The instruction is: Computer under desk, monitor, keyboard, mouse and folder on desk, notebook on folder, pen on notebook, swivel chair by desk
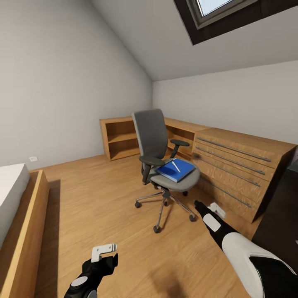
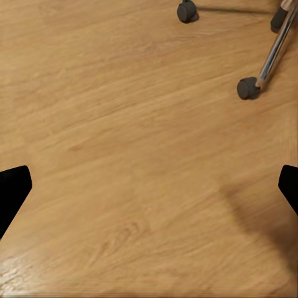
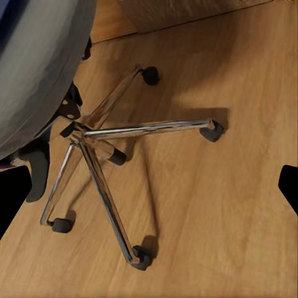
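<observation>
Ahead of you, at about 12 o'clock: the swivel chair [image 1: 162,159], grey seat and back, black armrests, chrome star base on castors, standing on the wood floor [image 1: 103,215].
Writing: you can read no brand or label anywhere.
Seat load: the blue folder [image 1: 176,169] lies flat on the seat, the pen [image 1: 176,166] on top of it.
At 2 o'clock: a light-wood drawer chest [image 1: 240,169].
Left gripper [image 1: 105,254]: low at 7 o'clock, jaws spread apart, holding nothing.
Right gripper [image 1: 209,209]: near the chair base, jaws spread apart, holding nothing.

Attic bedroom, bed [image 1: 12,198], skylight [image 1: 215,10], swivel chair [image 1: 159,153]

Pen [image 1: 176,166] on folder [image 1: 176,170] on swivel chair [image 1: 159,149]
</observation>
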Tool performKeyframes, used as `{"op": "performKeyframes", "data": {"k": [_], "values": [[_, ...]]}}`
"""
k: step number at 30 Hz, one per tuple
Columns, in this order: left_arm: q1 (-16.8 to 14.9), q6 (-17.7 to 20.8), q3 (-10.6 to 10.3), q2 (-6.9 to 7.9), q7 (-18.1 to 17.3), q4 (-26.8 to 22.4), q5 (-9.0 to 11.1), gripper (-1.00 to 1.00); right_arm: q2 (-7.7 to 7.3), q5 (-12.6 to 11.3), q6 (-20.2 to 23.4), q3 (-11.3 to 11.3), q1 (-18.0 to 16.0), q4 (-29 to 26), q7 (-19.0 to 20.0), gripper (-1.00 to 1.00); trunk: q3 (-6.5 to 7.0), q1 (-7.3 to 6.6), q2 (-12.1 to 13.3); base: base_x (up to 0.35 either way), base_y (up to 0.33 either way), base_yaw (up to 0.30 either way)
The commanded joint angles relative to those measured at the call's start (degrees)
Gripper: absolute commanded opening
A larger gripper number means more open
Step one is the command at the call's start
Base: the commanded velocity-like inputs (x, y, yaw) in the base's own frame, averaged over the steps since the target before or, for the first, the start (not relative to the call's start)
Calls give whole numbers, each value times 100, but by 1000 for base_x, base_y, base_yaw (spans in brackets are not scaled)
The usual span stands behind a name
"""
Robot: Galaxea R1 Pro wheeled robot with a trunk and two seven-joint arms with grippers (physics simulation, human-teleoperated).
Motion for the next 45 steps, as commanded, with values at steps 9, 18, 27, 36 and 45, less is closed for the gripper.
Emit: {"op": "performKeyframes", "data": {"k": [9, 18, 27, 36, 45], "values": [[-2, 5, -15, 1, 45, 170, 63, 100, 112, 320, -838, 14, 153, 455, -2, 100, 103, -133, 238, -10, 0, 0], [-2, 2, -21, 2, 43, 304, 62, 100, 337, 1026, -1843, 20, 346, 1163, -3, 100, 264, -331, 599, -1, 0, 0], [-2, -13, -52, -11, 33, 514, 64, 100, 519, 2241, -2726, 24, 1405, 1321, -24, 100, 426, -528, 960, 0, 0, 0], [-2, -193, -126, 1, 48, 897, 73, 100, 547, 2724, -3243, 20, 1936, 1345, -28, 100, 588, -726, 1321, 0, 0, 0], [-2, -2411, -143, 7, -8, 2952, 65, 100, 615, 2807, -3431, 17, 2360, 1357, -13, 100, 749, -924, 1682, 0, 0, 0]]}}
